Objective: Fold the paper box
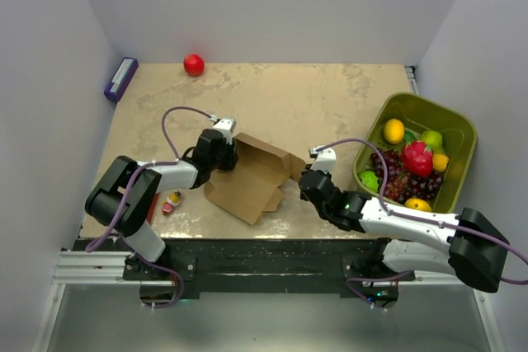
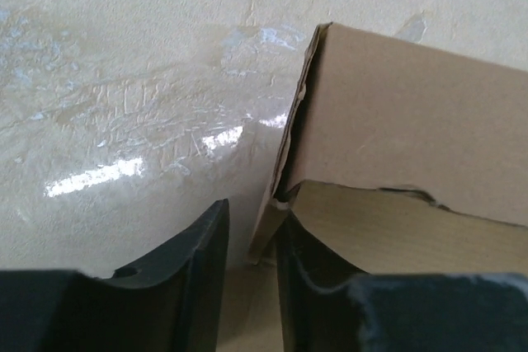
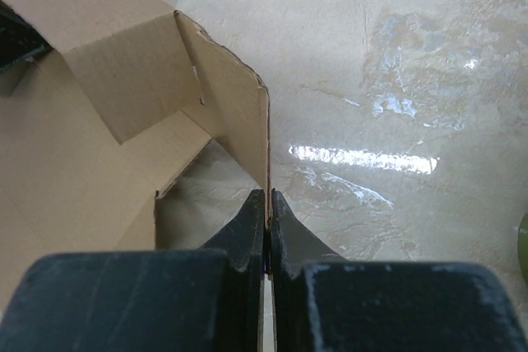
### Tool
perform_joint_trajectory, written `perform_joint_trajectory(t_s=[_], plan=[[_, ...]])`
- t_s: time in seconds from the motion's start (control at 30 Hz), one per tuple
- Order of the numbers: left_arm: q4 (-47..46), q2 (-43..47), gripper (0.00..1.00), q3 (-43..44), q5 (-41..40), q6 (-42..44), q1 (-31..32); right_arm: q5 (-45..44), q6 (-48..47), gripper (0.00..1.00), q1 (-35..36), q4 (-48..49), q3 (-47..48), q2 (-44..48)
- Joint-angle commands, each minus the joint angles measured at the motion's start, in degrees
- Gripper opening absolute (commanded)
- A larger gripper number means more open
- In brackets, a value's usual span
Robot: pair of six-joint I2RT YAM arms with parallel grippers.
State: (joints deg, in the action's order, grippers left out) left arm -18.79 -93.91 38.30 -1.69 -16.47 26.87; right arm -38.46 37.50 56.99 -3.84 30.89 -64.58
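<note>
Here, one paper box (image 1: pixel 252 179), one basket (image 1: pixel 454 125).

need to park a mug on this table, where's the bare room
Bare: the far-middle table, between the red ball and the green basket; a smaller patch just nearside of the purple box. Crowded: around the paper box near centre, and beside the basket.

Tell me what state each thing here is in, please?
paper box, half folded, flaps raised.
left gripper, open around the box's edge.
right gripper, shut on a box flap.
green bin, filled with fruit.
red ball, lying loose, untouched.
</note>
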Motion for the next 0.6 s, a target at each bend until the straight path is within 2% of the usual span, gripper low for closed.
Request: perform_joint_trajectory(t_s=[0.0, 0.17, 0.37, 0.57], plan=[[-3.79, 0.65, 0.40, -1.83, 0.46, 2.93, -0.51, -1.97, 0.12, 0.00, 0.31, 1.11, 0.04, -0.73], [-4.86, 2.32, 0.52, -2.88, 1.34, 5.48, -0.68, -1.88, -0.14, 0.00, 0.22, 1.11, 0.22, -1.17], [-7.58, 6.98, 0.68, -6.30, 6.35, 6.19, -1.38, -1.80, -0.05, 0.00, 0.23, 1.02, -0.05, -0.55], [-9.42, 9.79, 0.68, -7.71, 5.83, 5.31, -2.26, -1.36, -0.14, 0.00, 0.31, 1.02, -0.05, -0.55]])
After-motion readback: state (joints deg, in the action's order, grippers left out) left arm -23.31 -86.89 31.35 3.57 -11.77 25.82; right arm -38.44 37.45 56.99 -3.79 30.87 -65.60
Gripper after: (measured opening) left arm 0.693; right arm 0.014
